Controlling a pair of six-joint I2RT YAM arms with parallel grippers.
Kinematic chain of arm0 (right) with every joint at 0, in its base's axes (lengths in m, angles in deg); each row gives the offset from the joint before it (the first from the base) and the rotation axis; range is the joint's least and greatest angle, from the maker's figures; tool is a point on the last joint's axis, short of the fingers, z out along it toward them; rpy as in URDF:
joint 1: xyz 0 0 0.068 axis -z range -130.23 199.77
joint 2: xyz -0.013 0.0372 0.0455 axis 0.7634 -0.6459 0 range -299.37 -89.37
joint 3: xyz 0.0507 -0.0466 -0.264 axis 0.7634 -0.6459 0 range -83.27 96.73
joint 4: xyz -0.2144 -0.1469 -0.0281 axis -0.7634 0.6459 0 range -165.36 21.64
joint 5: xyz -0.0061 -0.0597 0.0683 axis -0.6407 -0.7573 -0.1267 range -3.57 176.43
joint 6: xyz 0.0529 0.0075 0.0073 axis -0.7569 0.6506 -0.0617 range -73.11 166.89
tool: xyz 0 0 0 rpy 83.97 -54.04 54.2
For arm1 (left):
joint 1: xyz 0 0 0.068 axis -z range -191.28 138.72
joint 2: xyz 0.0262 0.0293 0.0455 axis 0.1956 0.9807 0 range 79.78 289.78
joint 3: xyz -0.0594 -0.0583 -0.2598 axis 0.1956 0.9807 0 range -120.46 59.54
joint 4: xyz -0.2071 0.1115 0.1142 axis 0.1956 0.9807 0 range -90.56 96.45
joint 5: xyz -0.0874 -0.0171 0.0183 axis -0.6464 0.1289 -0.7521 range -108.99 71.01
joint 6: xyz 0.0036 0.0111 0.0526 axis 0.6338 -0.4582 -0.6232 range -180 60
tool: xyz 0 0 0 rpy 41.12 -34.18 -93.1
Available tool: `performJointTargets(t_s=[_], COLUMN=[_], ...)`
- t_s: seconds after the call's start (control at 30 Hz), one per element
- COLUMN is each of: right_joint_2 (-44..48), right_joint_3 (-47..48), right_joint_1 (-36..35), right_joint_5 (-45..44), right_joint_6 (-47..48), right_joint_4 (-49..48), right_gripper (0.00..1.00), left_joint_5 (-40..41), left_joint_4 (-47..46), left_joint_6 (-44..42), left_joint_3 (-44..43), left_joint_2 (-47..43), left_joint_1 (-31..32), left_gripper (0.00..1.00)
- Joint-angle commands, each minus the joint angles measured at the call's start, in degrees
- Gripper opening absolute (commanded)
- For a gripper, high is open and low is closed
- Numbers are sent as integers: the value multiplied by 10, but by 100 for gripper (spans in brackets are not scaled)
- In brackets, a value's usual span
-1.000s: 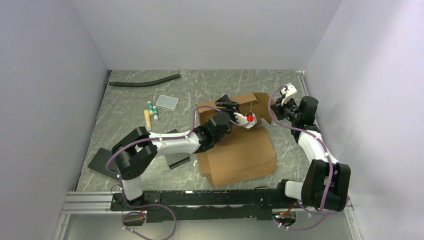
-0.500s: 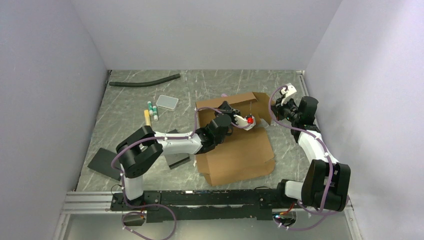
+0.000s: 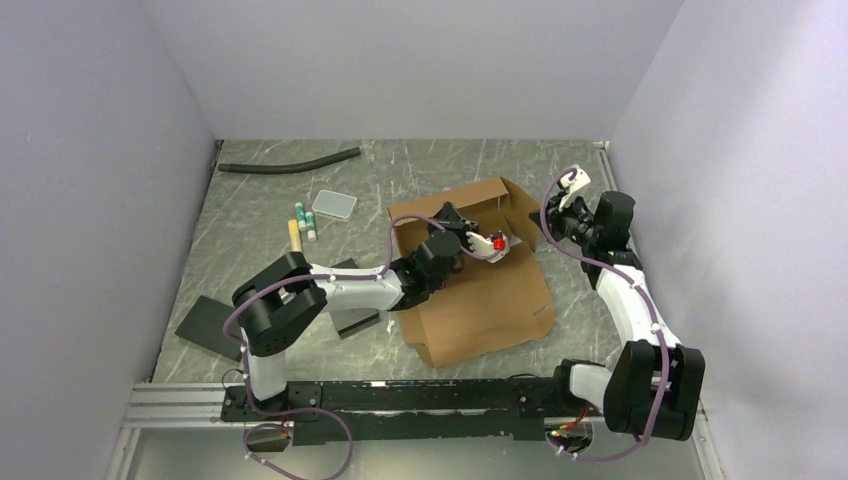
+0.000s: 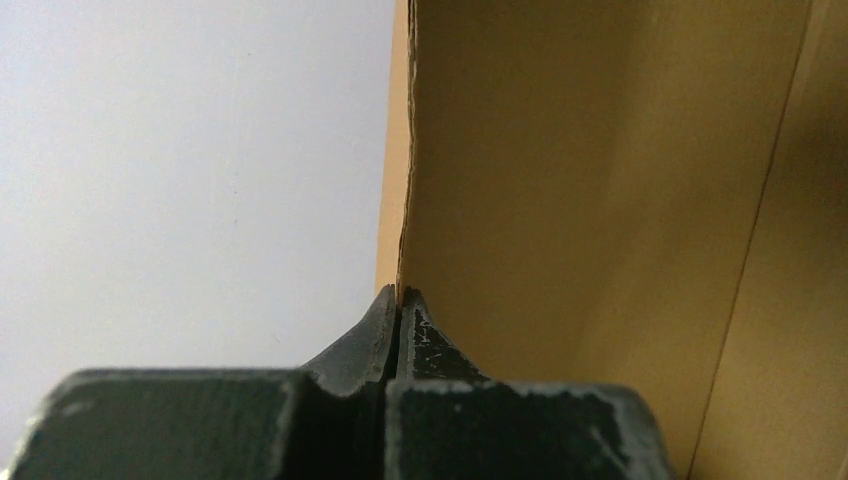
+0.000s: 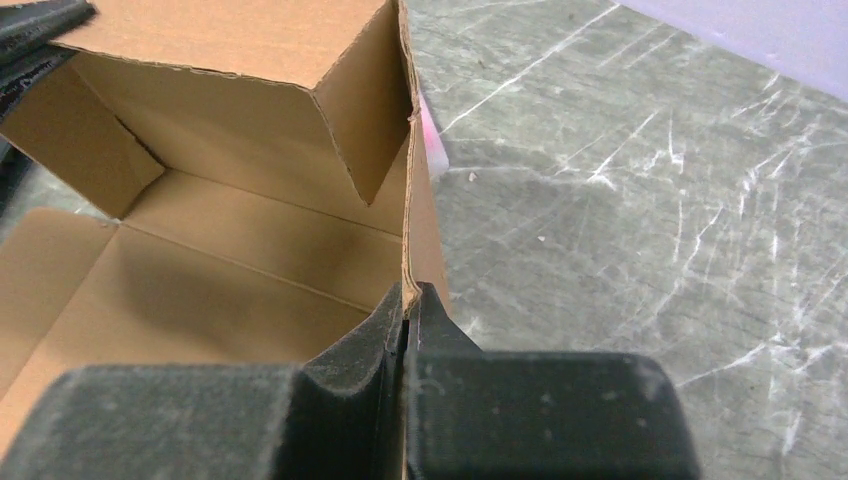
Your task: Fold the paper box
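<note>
Even diffuse light, soft shadows, sharp focus

Robotics lab cell, plain lavender walls (image 3: 400,60), scratched grey tabletop (image 3: 440,165), arms (image 3: 350,287) bolted to base rail (image 3: 420,396)

The plain brown cardboard paper box (image 3: 480,300) is seen on a bench (image 3: 260,240) marbled grey with white veins. A black flat rectangular slab (image 3: 205,325) is seen at its left edge, and pale lilac walls (image 3: 100,200) around.

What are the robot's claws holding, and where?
Both pinch the box: the left claw grips an upright flap's edge, the right claw a side wall's edge.
</note>
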Motion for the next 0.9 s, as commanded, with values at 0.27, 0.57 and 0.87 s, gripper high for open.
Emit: performJointTargets(t_s=[0.27,0.57,0.87], right_joint_2=[-18,-66,-89], right_joint_3=[53,101,144], right_joint_1=[-54,-67,-69], right_joint_5=[-67,-197,-147], right_joint_6=[-35,-120,-211], right_joint_4=[6,-4,40], right_gripper=[0,0,0], left_joint_5=[-31,-35,-34], left_joint_4=[0,8,13], left_joint_6=[-14,-17,-14], left_joint_3=[11,4,-4], left_joint_2=[-13,-15,-12], left_joint_1=[13,14,14], left_gripper=[0,0,0])
